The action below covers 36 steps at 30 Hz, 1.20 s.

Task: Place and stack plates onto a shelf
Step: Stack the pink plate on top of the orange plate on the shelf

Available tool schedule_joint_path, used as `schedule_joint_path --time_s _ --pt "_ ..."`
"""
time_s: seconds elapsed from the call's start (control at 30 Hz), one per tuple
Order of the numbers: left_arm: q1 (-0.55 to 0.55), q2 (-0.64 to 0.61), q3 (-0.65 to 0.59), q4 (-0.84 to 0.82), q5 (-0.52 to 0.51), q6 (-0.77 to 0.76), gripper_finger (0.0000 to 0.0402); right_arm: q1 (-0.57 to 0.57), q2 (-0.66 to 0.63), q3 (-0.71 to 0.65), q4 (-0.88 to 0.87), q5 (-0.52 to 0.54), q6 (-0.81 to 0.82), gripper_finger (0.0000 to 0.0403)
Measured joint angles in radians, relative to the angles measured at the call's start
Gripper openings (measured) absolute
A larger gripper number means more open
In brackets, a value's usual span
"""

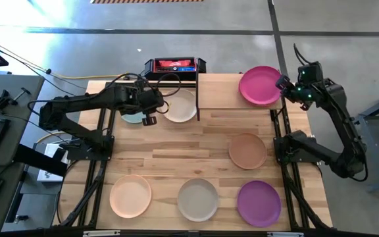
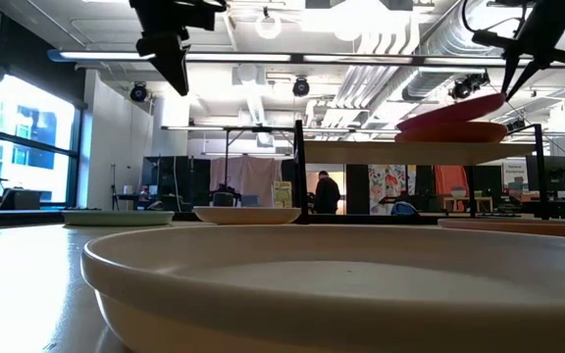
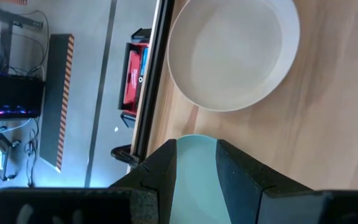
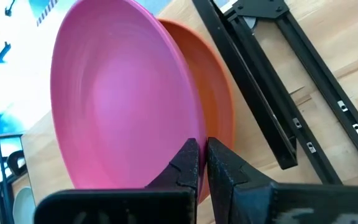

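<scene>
Your right gripper is closed to a thin slit, pinching the rim of the magenta plate. That plate sits tilted over the orange-red plate, which lies flat on the shelf at the table's far right. The move ahead turns on this tilt: the far edge seems to touch the orange-red plate while the gripped edge is raised, so I judge you need to lower toward the shelf and then let go.

Your left gripper hovers above the teal plate on the tabletop, beside the cream plate, with its fingers parted and holding nothing.

The high view hides the orange-red plate under the magenta 1. The right wrist view and the low view show both, stacked on the shelf.

4 plates wait nearer you: tan, peach, pale grey, purple.
</scene>
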Motion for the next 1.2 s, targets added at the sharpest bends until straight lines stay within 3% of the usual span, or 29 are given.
schedule_joint_path --time_s 0.97,1.2 --pt "0.013 0.000 0.000 0.001 0.000 0.009 0.0101 0.003 0.083 0.000 0.002 0.027 -0.019 0.0001" --pt "0.013 0.000 0.000 0.001 0.000 0.010 0.0101 0.003 0.088 0.000 0.018 0.027 -0.045 0.0037"
